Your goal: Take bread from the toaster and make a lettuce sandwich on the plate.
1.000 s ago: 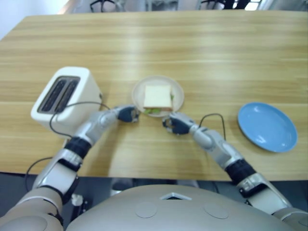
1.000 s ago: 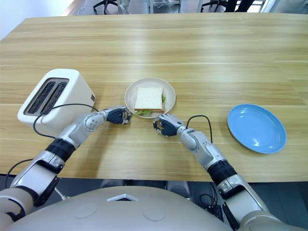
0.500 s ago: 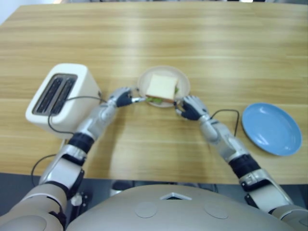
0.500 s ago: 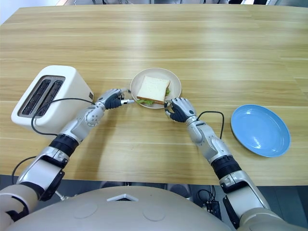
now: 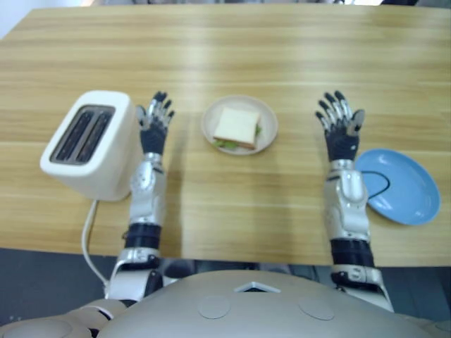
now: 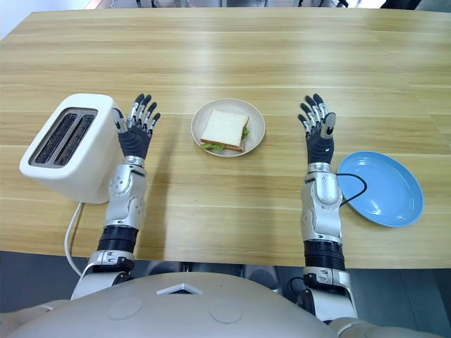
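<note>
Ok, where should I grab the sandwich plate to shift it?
Probably the bare right rim of the plate, coming in low from the right with the right hand: it lies flat, and the sandwich crowds its near-left edge.

We see bright, even light from overhead; a pale sheen streaks the table [image 6: 232, 56] beyond the plate [image 6: 259, 128], whose near rim casts a faint, soft shadow.

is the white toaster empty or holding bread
Empty, as far as visible: both slots of the white two-slot toaster are dark, with nothing poking out.
</note>
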